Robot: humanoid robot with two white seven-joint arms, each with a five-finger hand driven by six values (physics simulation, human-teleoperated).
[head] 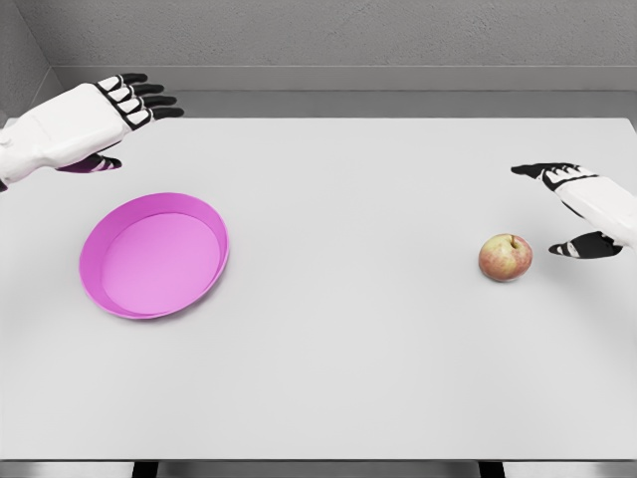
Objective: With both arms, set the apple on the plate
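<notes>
The white worktop point(328, 378) fills the view, wide and pale, a grey wall behind its far edge. On the left sits the pink plate point(154, 255), a shallow dish with a raised rim, waiting with nothing in it. Far left, above and beyond the plate, the left hand point(117, 108) hovers with fingers stretched flat and released, gripping nothing; it looks parked near the plate, likely ready to receive a hand-over on that side. Over on the right, the right hand point(575, 209) comes in with thumb and fingers parted in a loose cup, empty, its black fingertips just beside the fruit but apart from it, so this reads as the approach to a grasp. And the apple point(506, 257) itself: small, round, blushed red over yellow-green, stem dimple up, resting upright on the worktop at the right, well apart from the plate. Nothing lifted yet; the carry across is all still ahead.
</notes>
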